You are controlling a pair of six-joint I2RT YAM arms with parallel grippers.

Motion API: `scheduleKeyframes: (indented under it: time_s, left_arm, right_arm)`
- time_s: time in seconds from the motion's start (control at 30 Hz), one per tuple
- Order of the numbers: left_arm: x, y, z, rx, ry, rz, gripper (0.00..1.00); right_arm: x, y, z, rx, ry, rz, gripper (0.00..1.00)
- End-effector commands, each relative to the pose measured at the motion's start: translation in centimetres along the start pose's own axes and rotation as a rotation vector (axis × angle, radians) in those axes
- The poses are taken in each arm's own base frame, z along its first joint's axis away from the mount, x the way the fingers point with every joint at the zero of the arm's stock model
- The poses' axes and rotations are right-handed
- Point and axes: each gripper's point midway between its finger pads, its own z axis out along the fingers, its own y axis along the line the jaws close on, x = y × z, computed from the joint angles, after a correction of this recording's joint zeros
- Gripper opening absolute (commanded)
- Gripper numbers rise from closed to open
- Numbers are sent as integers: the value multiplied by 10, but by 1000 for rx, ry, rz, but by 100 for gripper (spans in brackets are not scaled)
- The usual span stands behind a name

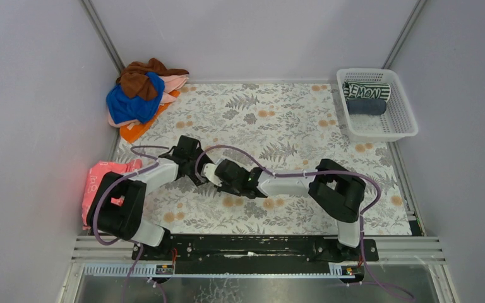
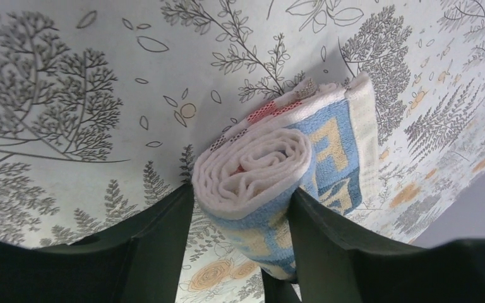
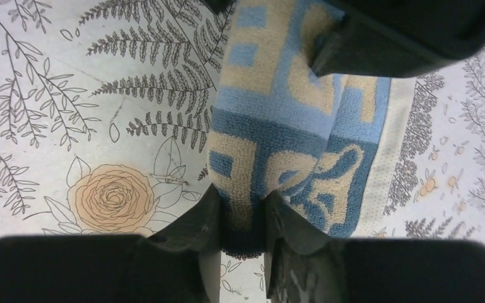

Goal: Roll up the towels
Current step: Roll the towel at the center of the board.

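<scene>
Mid-table: letter-print towel roll (image 2: 259, 170); towel pile (image 1: 140, 95) back-left; basket (image 1: 407, 124) back-right.

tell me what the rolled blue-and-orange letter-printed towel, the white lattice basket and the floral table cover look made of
Rolled blue-and-orange letter-printed towel: soft terry cloth, probably cotton; fuzzy looped pile, thick layers spiralling at its end.
White lattice basket: looks like moulded plastic; thin rigid grid walls.
Floral table cover: smooth printed sheet, perhaps vinyl; flat, no weave visible.

Overhead; both wrists close on towel (image 2: 271, 183)
</scene>
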Motion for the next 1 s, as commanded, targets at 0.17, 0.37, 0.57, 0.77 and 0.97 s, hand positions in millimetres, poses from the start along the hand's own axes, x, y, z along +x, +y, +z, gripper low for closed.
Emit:
scheduleKeyframes:
  time_s: [0.17,0.37,0.57,0.77,0.97]
  left_arm:
    - [-8,36,-28,-161,-75,25,75]
    - [-5,34,-48,-118,-101,10,85]
    - [6,22,-54,-24,-64,8,88]
    - [7,21,-41,-18,-40,0,86]
    - [2,27,-19,-69,-35,-4,78]
  right_arm:
    - [14,46,-11,-598,35,327,10]
    - [-5,51,-22,-878,-33,533,9]
    - [-13,42,-24,-1121,-91,795,8]
    - [-3,35,-8,-1174,-48,953,10]
    - [6,38,3,-1164,16,1014,12]
